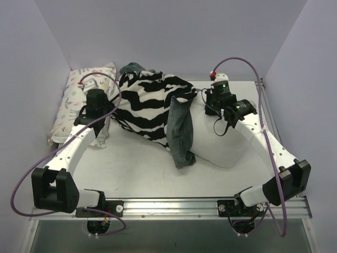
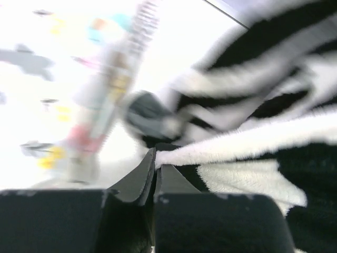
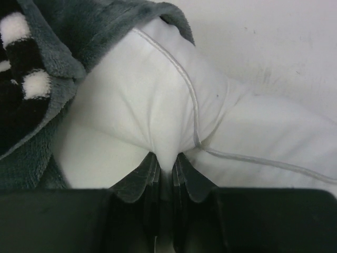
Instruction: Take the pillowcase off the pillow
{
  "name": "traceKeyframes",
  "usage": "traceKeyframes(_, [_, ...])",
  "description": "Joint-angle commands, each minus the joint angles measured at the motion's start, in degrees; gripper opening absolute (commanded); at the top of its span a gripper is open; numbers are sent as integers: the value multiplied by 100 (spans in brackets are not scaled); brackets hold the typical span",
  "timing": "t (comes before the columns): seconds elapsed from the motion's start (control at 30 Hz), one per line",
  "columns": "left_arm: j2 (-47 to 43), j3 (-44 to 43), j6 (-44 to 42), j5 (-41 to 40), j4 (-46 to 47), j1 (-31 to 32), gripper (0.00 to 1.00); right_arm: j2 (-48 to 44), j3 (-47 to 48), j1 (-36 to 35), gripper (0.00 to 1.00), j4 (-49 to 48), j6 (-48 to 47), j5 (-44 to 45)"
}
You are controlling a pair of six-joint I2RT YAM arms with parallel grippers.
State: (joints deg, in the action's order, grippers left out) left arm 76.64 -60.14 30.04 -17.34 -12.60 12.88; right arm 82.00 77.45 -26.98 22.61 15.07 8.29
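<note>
Top external view: the pillowcase (image 1: 150,108) is seen bunched in a soft, rumpled heap at the middle of the pale table (image 1: 137,163). Its zebra side of bold black-and-white stripes is turned up, and a long flap of plush grey-teal lining is folded out toward the near edge. The pillow (image 1: 226,150), plain white and smoothly rounded, is exposed to the right of that flap, with its left part covered by the fabric. A smaller animal-print pillow (image 1: 79,100), white with pastel figures, is laid along the left wall, just beside the heap.

The left gripper (image 1: 111,108) is set at the left edge of the striped heap. From the left wrist, its dark, wedge-shaped fingers are shown pressed flat together, and a fluffy white stripe is met right at their tips. Whether any pile is caught between them cannot be told, the picture being blurred.

The right gripper (image 1: 206,104) is placed at the upper left of the pillow, beside the pillowcase opening. From the right wrist, its jaws are seen clenched on a fold of the pillow's smooth white cloth, which is puckered into creases around the tips. A thin, glossy piping (image 3: 192,100) is traced in a curve across the white cover. The thick grey-teal pile, with striped fleece behind it, is rolled back at the upper left.
</note>
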Motion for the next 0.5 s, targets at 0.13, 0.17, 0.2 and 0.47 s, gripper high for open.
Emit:
traceKeyframes(0.13, [-448,-674,266,-973,-1050,-1200,0,-825,630,1458,0,1553,303,234])
traceKeyframes(0.17, [-414,-866,265,-964,-1121,-1209,0,-852,692,1563,0,1588,286,208])
traceKeyframes(0.2, [-413,-937,248,-946,-1191,-1218,0,-878,719,1660,0,1623,295,173])
traceKeyframes(0.47, [113,-1545,-410,460,-1175,-229,0,-571,587,1215,0,1545,225,285])
